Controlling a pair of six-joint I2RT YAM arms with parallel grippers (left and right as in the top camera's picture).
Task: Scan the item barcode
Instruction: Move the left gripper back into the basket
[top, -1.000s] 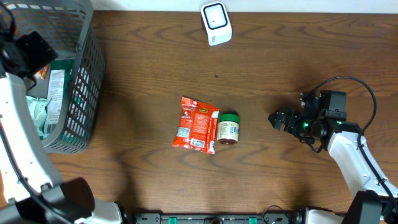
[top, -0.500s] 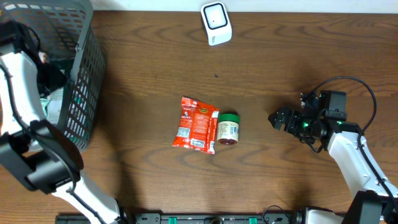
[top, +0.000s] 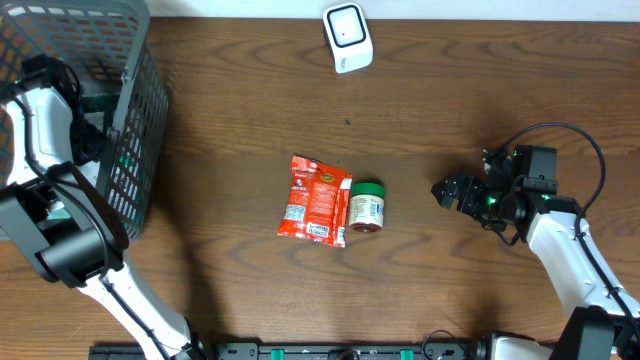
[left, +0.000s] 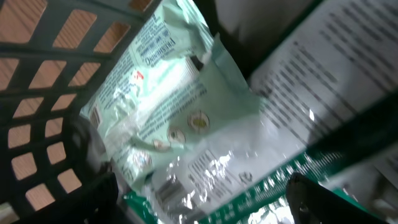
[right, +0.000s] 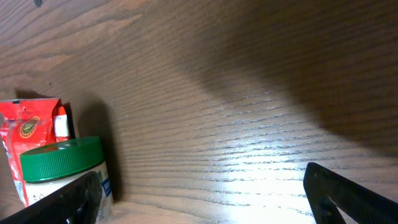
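Over the last second the left arm has been lowered into the basket (top: 135, 150), and the left tool (left: 205, 196) is now poised over a pale green pouch (left: 180, 118), jaws spread wide, nothing gripped. A pick for scanning is judged to be close. The right tool (right: 208, 198) is kept fully open, empty and unmoved. The pouch is seen lying in the basket, glossy and crumpled, covered in small print; no barcode can be made out.

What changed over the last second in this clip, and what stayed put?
The left arm swung down into the basket; the left pincer now hangs open over a pale green packet, holding nothing. Unchanged: right pincer, open; red packet, green-lidded jar and scanner on the table.
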